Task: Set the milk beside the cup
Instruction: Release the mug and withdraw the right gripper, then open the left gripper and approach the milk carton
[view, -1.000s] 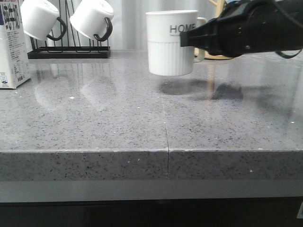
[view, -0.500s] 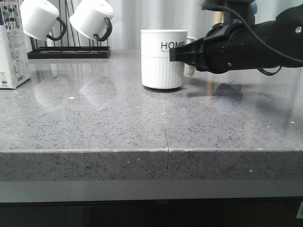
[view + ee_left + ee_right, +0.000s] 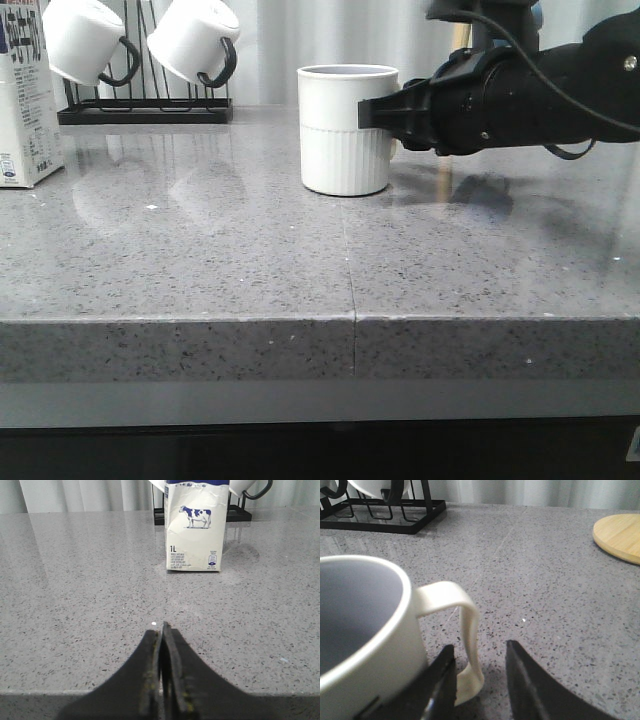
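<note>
1. Milk [image 3: 194, 527] stands upright straight ahead of the left gripper [image 3: 161, 645], well apart from it, long axis vertical, cow face toward the fingers.
2. Left gripper's jaws are pressed together and empty; they would need to part before a grasp.
3. Cup [image 3: 347, 128] rests on the counter [image 3: 200, 260], its handle [image 3: 462, 635] between the right gripper's [image 3: 480, 675] parted fingers, not clamped.
4. Left arm is nearer the milk; bare counter lies between milk and cup.

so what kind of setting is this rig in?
Looks like a kitchen counter mock-up: a speckled grey stone countertop, a black mug rack hung with white mugs, a whole milk carton, and a ribbed white cup.
</note>
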`<state>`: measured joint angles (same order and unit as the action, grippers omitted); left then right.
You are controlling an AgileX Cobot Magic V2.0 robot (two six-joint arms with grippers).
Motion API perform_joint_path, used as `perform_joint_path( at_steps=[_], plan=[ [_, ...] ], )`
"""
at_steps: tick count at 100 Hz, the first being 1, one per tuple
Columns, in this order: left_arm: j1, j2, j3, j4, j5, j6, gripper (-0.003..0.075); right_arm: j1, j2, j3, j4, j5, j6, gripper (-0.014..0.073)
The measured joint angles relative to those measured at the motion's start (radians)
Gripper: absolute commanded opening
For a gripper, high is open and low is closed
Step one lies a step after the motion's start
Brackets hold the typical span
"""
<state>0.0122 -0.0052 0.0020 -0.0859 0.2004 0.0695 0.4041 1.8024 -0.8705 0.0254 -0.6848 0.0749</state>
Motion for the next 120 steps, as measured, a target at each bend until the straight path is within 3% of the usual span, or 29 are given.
perform_joint_path(
  at_steps=[20, 49, 71, 83, 120],
  plan=[
    [0.0, 0.0, 0.0, 0.0, 0.0, 0.0, -0.0021, 0.0, -0.083, 0.106, 0.0, 0.0, 0.0, 0.0269],
    [0.0, 0.0, 0.0, 0.0, 0.0, 0.0, -0.0021, 0.0, -0.357, 0.377, 0.0, 0.0, 0.0, -0.0022],
    [0.0, 0.0, 0.0, 0.0, 0.0, 0.0, -0.0021, 0.0, -0.647, 0.545, 0.0, 0.019, 0.0, -0.0049],
    [0.0, 0.0, 0.0, 0.0, 0.0, 0.0, -0.0021, 0.0, -0.815, 0.588, 0.0, 0.138, 0.0, -0.0049],
    [0.0, 0.0, 0.0, 0.0, 0.0, 0.0, -0.0021, 0.0, -1.31, 0.594, 0.0, 0.729, 0.0, -0.0049]
  ],
)
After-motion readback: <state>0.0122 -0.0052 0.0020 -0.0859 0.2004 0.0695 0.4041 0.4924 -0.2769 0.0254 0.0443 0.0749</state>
